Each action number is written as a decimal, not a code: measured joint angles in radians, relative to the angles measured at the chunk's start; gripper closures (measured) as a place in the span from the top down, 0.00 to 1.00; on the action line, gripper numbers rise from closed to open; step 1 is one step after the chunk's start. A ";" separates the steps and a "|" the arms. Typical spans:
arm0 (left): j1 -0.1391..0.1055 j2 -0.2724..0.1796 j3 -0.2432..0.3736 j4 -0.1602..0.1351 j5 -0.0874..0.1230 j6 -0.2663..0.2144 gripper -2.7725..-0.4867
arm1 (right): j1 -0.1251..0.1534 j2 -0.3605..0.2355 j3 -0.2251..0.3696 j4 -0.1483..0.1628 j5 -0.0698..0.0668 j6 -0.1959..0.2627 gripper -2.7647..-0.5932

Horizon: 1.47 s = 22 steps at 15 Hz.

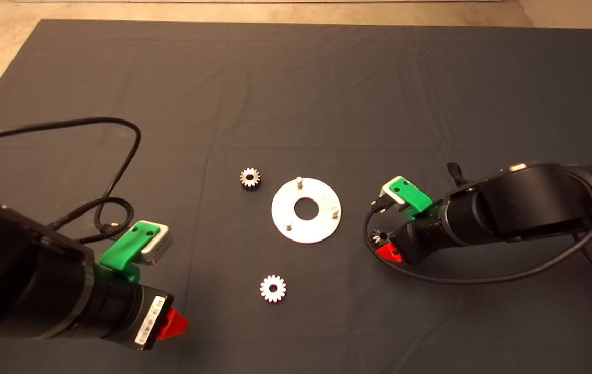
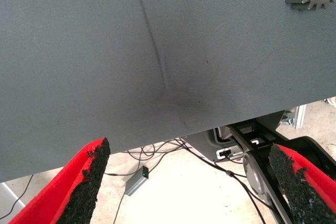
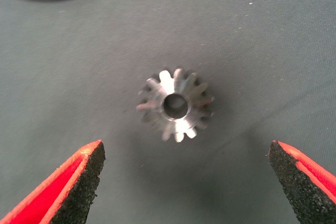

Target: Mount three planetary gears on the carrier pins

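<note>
Three planetary gears lie flat on the dark, creased cloth mat point(image 1: 296, 78) in the head view, all off the disc point(image 1: 306, 210): one gear point(image 1: 249, 178) just beside the disc's far-left rim, a second gear point(image 1: 273, 288) well apart on the near side, and a third gear point(image 1: 380, 237) to its right, half hidden under the right gripper point(image 1: 386, 248). The disc is flat, round, bright silver with a central hole, and three carrier pins point(image 1: 299, 181) stand upright near its rim, all bare. The left gripper point(image 1: 173, 323) waits raised at the left, a black cable looping behind it.

The left wrist view shows the left gripper's red fingers point(image 2: 86, 177), with rough black pads, spread wide over the mat's edge; one toothed gear sits at a corner.

The right wrist view shows one silvery spur gear, about a dozen teeth and a round bore, lying ahead of the right gripper's widely parted pads, touching neither.
</note>
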 joint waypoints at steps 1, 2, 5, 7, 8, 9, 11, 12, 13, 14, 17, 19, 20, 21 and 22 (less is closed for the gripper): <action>0.000 0.000 0.000 0.000 0.000 0.000 0.74 | -0.002 0.000 -0.006 -0.004 0.000 -0.005 0.80; 0.000 0.000 0.000 0.000 0.000 0.000 0.74 | -0.004 0.001 -0.013 -0.009 0.000 -0.009 0.80; 0.000 0.000 0.000 0.000 0.000 0.000 0.74 | -0.015 0.005 -0.024 -0.017 0.000 -0.016 0.80; 0.000 0.000 0.000 0.000 0.000 0.000 0.74 | -0.030 0.014 -0.031 -0.021 0.001 -0.016 0.80; 0.000 0.000 0.000 0.000 0.000 0.000 0.74 | -0.032 0.017 -0.034 -0.021 0.001 -0.018 0.80; 0.000 0.000 0.000 0.000 0.000 0.000 0.74 | -0.033 0.022 -0.039 -0.024 0.000 -0.019 0.80; 0.000 0.000 0.000 0.000 0.000 0.000 0.74 | -0.033 0.028 -0.044 -0.027 0.000 -0.019 0.80; 0.000 0.000 0.000 0.000 0.000 0.000 0.74 | -0.034 0.032 -0.048 -0.028 0.000 -0.019 0.80; 0.000 0.000 0.000 0.000 0.000 0.000 0.74 | -0.034 0.035 -0.052 -0.030 0.001 -0.019 0.80; 0.000 0.000 0.000 0.000 0.000 0.000 0.74 | -0.034 0.035 -0.054 -0.034 0.001 -0.019 0.80; 0.000 0.000 0.000 0.000 0.000 0.000 0.74 | -0.039 0.036 -0.063 -0.040 0.000 -0.019 0.79; 0.000 0.000 0.000 0.000 0.000 0.000 0.74 | -0.045 0.037 -0.063 -0.040 0.000 -0.019 0.77; 0.000 0.000 0.000 0.000 0.000 0.000 0.74 | -0.048 0.039 -0.063 -0.042 0.001 -0.019 0.77; 0.000 0.000 0.000 0.000 0.000 0.000 0.74 | -0.054 0.041 -0.064 -0.043 0.001 -0.019 0.77; 0.000 0.000 0.000 0.000 0.000 0.000 0.74 | -0.059 0.041 -0.064 -0.043 0.001 -0.020 0.75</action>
